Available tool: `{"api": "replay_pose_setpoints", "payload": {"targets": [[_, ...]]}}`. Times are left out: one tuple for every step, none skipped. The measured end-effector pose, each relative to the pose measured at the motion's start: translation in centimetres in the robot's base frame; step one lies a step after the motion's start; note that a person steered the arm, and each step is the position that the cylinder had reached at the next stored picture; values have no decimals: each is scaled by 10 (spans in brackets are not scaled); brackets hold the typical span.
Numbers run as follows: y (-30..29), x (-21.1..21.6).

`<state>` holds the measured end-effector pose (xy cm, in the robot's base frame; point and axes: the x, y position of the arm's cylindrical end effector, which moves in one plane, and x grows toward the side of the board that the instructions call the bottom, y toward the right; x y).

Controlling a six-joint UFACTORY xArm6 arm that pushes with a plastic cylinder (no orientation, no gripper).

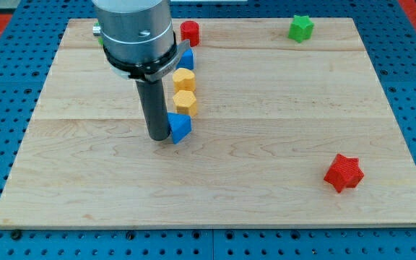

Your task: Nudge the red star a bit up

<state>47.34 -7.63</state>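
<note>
— How many red blocks sit on the wooden board [266, 94]?
— Two: one red star block [344, 172] and one red rounded block [189, 32].
— Yellow?
— Two: one yellow hexagonal block and one yellow heart block.
— Blue?
— Two: one blue triangular block [178, 127] and one blue block [188, 59], mostly hidden, its shape unclear.
— Green?
— One green star block [301, 28]. A green sliver also shows behind the arm; I cannot tell what it is.

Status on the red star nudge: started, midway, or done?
Nothing looks done yet: the red star sits alone near the view's bottom right, with no contact. In hand: my tip is far off at the view's left-centre, right beside the blue triangular block, below the yellow hexagon and yellow heart blocks. Left: travel to below the star, then push it toward the view's top.
</note>
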Motion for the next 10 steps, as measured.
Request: {"api": "replay_pose_setpoints", "payload": {"targets": [[15,0],[26,38],[92,60],[158,20],[243,-11],[340,6],[372,65],[346,112],[298,115],[256,102]]}}
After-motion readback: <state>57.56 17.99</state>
